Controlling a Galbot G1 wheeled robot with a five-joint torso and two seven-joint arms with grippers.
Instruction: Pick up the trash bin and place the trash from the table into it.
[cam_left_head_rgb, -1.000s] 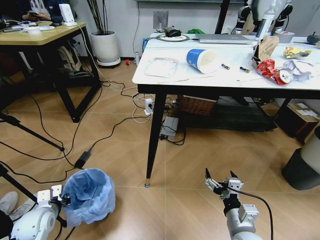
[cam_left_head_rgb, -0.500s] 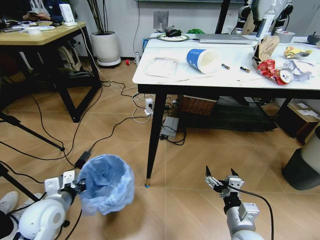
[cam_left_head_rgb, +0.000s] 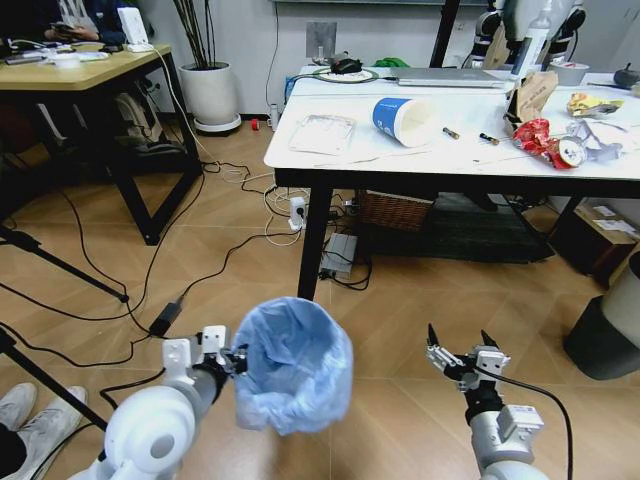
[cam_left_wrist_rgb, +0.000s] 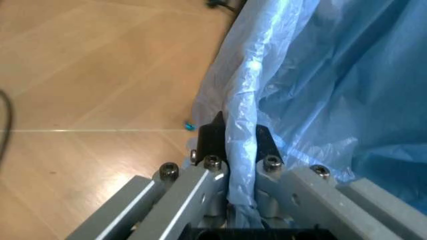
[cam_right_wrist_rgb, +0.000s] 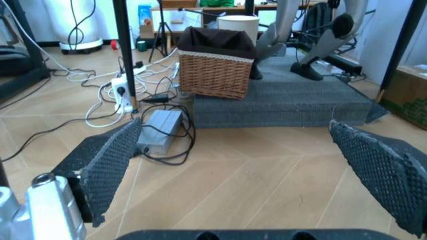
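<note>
The trash bin (cam_left_head_rgb: 293, 364), lined with a crinkly light-blue bag, hangs above the floor in front of the table. My left gripper (cam_left_head_rgb: 228, 358) is shut on its rim; the left wrist view shows the black fingertips (cam_left_wrist_rgb: 212, 136) pinching the bag's folded edge (cam_left_wrist_rgb: 241, 125). My right gripper (cam_left_head_rgb: 461, 352) hovers open low over the floor, its mesh pads (cam_right_wrist_rgb: 110, 167) wide apart. On the white table (cam_left_head_rgb: 340, 152) lies trash: a blue-white paper cup (cam_left_head_rgb: 405, 119) on its side, clear plastic packaging (cam_left_head_rgb: 322, 132), a brown cardboard piece (cam_left_head_rgb: 533, 94), a red crushed can (cam_left_head_rgb: 545, 141) and wrappers (cam_left_head_rgb: 592, 103).
Black table legs (cam_left_head_rgb: 312, 245) stand ahead of the bin. Cables and a power strip (cam_left_head_rgb: 296, 212) trail over the wooden floor. A wicker basket (cam_right_wrist_rgb: 215, 68) sits under the table. A wooden desk (cam_left_head_rgb: 85, 70) is at the far left, a dark bin (cam_left_head_rgb: 605, 335) at the right edge.
My left gripper has lifted the trash bin off the floor and carried it right and forward, toward the middle. The right gripper shifted slightly to the right.
</note>
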